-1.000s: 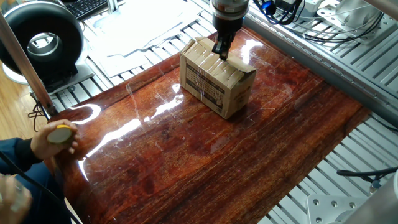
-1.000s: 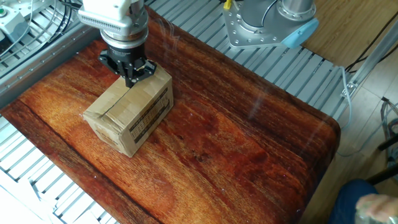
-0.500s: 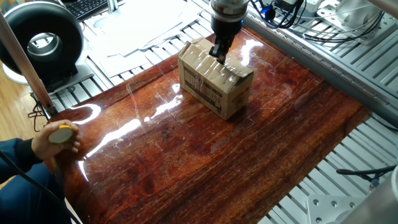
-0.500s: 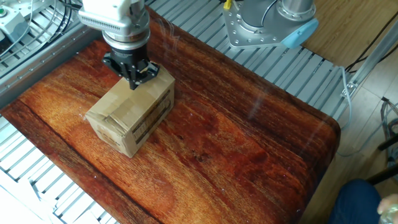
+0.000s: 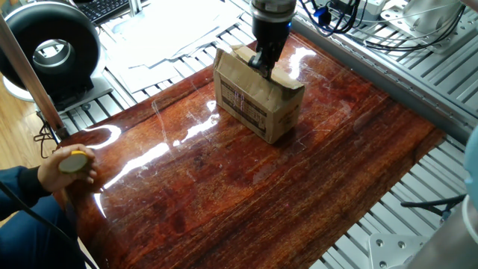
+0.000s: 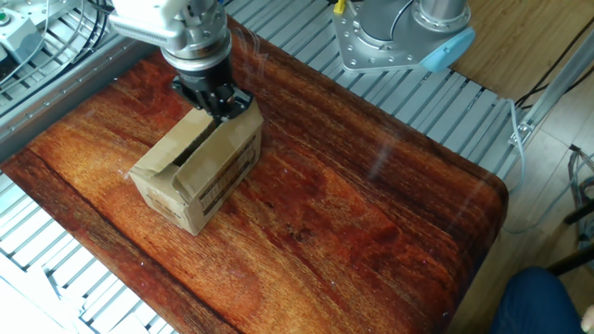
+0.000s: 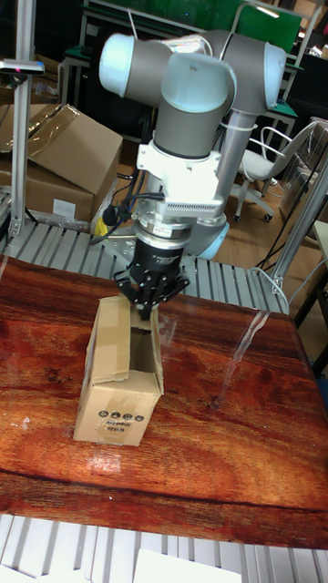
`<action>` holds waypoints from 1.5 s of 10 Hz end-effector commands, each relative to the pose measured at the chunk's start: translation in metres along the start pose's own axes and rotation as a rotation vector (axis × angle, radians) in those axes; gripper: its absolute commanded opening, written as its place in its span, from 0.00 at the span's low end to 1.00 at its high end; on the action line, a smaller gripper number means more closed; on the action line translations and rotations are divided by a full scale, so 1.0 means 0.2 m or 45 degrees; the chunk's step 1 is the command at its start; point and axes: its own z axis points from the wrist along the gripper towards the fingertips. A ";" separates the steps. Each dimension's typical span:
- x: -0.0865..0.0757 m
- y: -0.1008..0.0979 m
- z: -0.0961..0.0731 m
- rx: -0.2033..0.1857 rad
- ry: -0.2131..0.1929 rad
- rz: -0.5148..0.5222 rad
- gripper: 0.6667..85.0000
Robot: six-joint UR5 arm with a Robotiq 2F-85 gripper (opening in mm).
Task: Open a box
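Observation:
The box (image 5: 254, 101) is a small brown cardboard carton with black print on its side. It stands on the glossy wooden tabletop (image 5: 246, 187) and also shows in the other fixed view (image 6: 197, 172) and the tall view (image 7: 121, 387). Its top flaps are partly raised along the middle seam, and a dark gap shows inside (image 7: 141, 351). My gripper (image 5: 263, 66) (image 6: 223, 107) points straight down with its fingers together, their tips dipped into the seam at the box's end nearest the arm's base (image 7: 146, 311). Nothing shows held between the fingers.
A person's hand holding a round yellow thing (image 5: 72, 163) rests at the table's left edge. A black round device (image 5: 52, 46) and papers lie beyond it. The arm's base (image 6: 399, 32) stands on the slatted metal frame. Large cardboard boxes (image 7: 64, 155) sit behind.
The gripper has slid along the box top and its tips have sunk into the seam. The flaps, flat a second ago, now stand partly up, and the box has shifted slightly.

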 end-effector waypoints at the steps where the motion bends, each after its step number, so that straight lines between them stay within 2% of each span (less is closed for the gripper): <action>1: 0.01 0.14 -0.07 -0.103 0.058 0.115 0.00; 5: -0.03 0.23 -0.10 -0.163 0.068 0.208 0.00; 7: -0.06 0.27 -0.10 -0.199 0.055 0.247 0.00; 12: -0.14 0.29 -0.09 -0.199 0.011 0.277 0.00; 15: -0.19 0.28 -0.06 -0.199 -0.035 0.270 0.00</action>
